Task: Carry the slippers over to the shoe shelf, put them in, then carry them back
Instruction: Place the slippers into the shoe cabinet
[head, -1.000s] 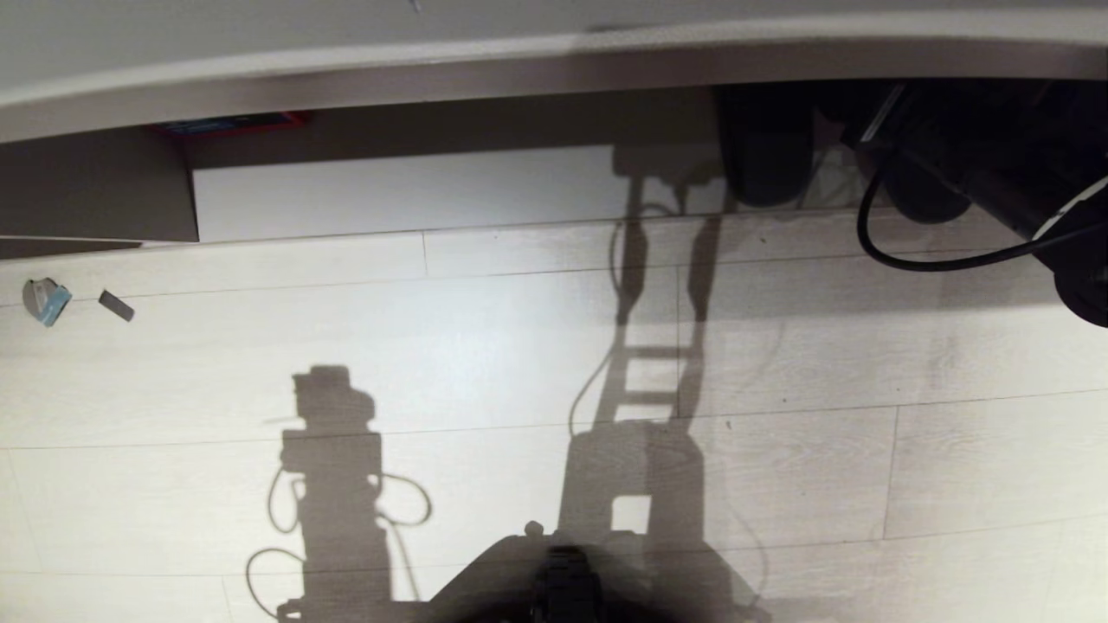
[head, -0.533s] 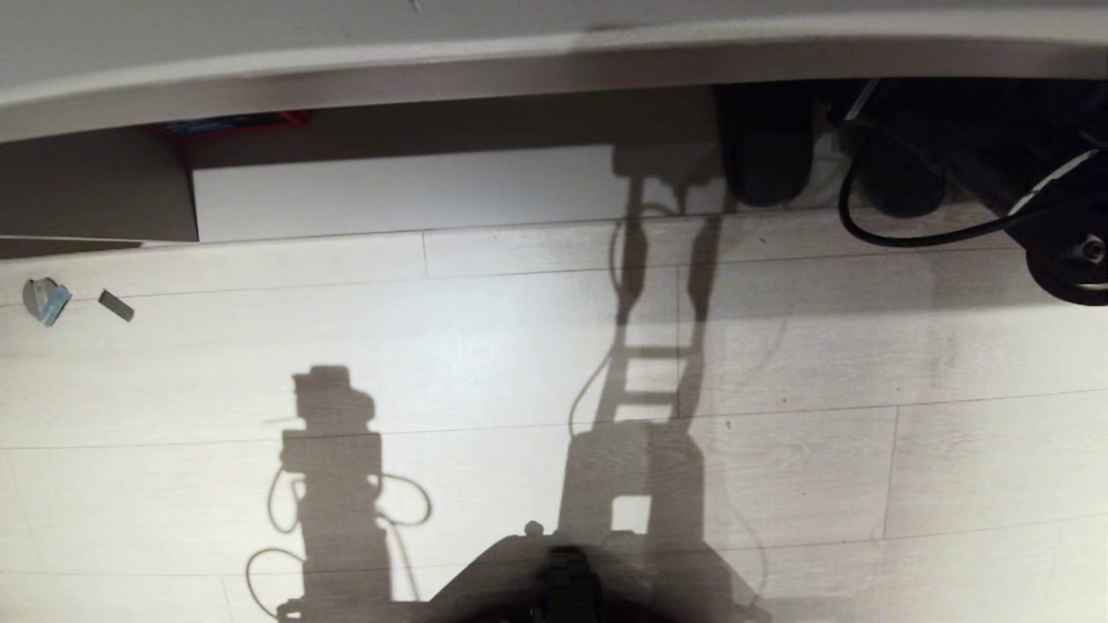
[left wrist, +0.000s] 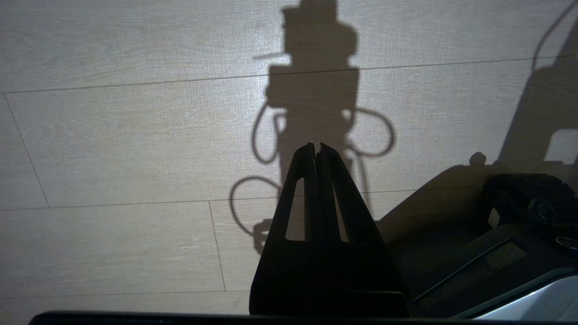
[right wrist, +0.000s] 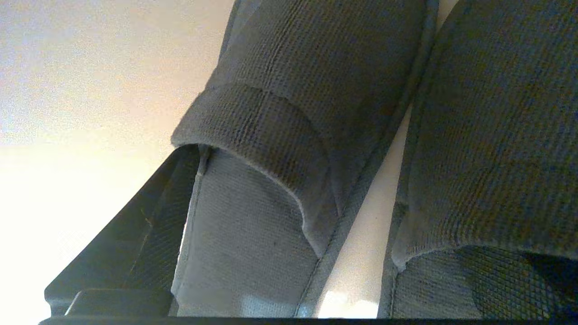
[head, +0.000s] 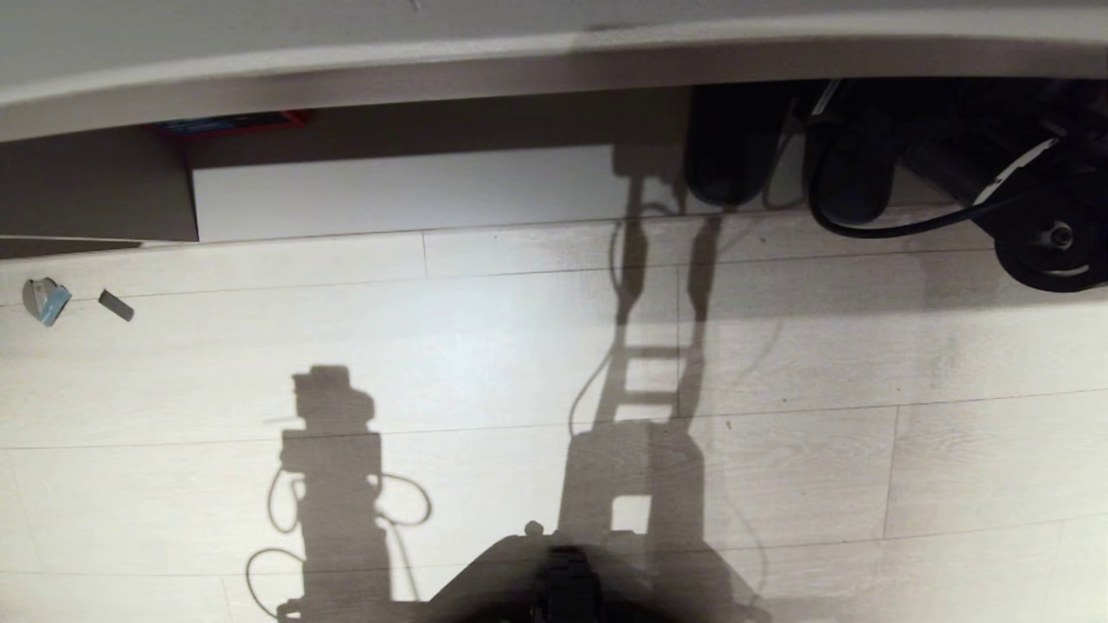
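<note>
Pale wood-grain floor (head: 485, 346) fills most of your head view, striped with the robot's own shadow. Along the far side runs a long pale desk-top (head: 346, 52), and under it you see a wide low cubby with a pale bottom board (head: 407, 190).

Slippers (head: 731, 143): 2 dark shapes stand side by side at the far right end of that pale board, heels toward you, with a thin bright gap between them. You cannot make out the side walls of their compartment in the shadow. In the right wrist view they fill the picture, ribbed blue-grey fabric with a paler rim (right wrist: 316, 113).

Right gripper (right wrist: 361, 280): spread wide around the pair at their openings. 1 dark finger (right wrist: 131, 239) lies against the outer side of 1 slipper; the other finger shows dimly over the second slipper's inner sole. Whether the pads press the fabric, you cannot tell.

Left gripper (left wrist: 316, 151): fingers closed together, empty, hanging over bare floor beside the robot's base (left wrist: 505, 253).

Floor, far left: 2 small scraps (head: 48, 300).
</note>
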Robot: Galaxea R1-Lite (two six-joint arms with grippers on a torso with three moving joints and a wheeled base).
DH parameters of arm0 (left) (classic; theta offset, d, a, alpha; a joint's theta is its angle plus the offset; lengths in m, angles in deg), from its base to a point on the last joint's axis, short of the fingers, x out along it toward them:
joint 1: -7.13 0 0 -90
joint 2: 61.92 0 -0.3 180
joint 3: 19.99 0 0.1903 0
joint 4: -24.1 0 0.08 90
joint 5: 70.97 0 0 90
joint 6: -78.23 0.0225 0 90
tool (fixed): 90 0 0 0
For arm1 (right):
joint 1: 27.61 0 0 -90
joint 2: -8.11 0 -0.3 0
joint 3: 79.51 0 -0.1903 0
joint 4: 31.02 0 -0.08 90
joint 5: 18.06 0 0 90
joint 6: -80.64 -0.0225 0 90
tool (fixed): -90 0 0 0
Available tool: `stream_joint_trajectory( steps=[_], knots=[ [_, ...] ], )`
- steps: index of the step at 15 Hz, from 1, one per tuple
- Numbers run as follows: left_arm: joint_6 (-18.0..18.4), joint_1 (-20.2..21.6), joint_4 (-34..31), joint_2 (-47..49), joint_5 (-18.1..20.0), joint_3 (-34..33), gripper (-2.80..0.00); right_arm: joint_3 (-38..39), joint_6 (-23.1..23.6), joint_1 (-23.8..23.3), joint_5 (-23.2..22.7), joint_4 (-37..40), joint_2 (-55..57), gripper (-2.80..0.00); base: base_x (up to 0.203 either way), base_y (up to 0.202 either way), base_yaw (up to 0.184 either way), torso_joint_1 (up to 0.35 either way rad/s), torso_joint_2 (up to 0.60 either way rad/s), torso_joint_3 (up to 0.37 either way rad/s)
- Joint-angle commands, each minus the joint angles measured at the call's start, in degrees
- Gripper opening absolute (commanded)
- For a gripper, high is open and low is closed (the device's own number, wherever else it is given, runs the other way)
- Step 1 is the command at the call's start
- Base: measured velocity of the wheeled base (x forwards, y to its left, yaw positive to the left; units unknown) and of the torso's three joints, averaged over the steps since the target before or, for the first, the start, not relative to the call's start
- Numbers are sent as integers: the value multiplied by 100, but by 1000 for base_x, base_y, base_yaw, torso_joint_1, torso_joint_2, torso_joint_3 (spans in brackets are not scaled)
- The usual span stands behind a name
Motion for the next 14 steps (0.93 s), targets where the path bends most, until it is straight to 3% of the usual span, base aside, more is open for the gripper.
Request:
stream_joint_trajectory(
  steps=[1, 11, 14],
  knots=[
    [-4, 0, 1, 5, 0, 0, -280, 145, 14, 5, 2, -12, -128, 0, 0, 0, 0, 0, 0, 0],
    [-4, 0, 1, -2, 0, 0, -280, 1519, 102, 5, -41, -195, -993, 0, 0, 0, 0, 0, 0, 0],
    [-4, 0, 1, -4, 0, 0, -280, 2428, 215, 8, -47, -161, -1640, 0, 0, 0, 0, 0, 0, 0]
  ],
)
